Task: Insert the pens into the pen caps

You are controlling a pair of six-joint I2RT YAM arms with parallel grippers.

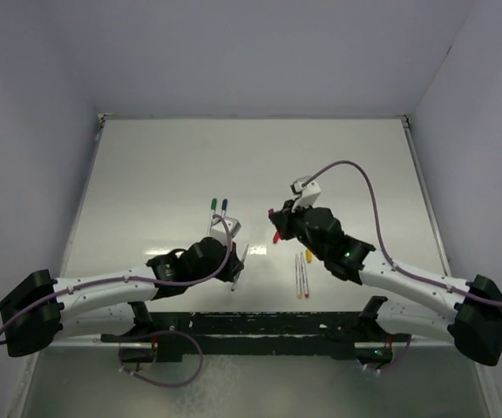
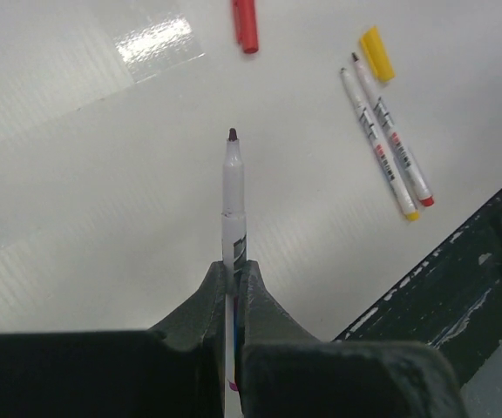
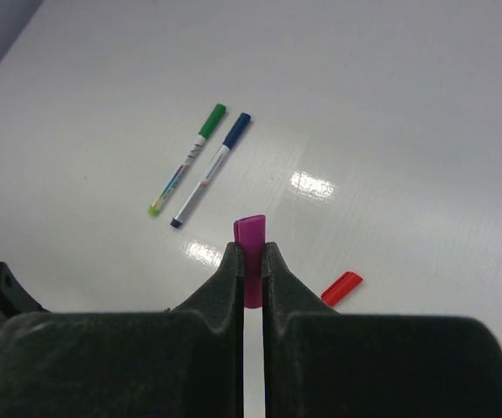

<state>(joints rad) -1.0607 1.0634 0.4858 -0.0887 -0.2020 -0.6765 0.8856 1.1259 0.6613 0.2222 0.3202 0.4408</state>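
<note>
Left jaws clamped on pen (image 2: 233, 192), tip bare. Right jaws pinch magenta cap (image 3: 250, 235), right of pen, above tabletop (image 1: 164, 165). Step: mating; parts apart. Next: align tip, colour unclear, with cap mouth.

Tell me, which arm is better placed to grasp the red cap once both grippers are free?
Probably the right. The red cap lies just beside the right gripper, which holds the magenta cap. The left gripper, shut on an uncapped pen, is farther from it.
</note>
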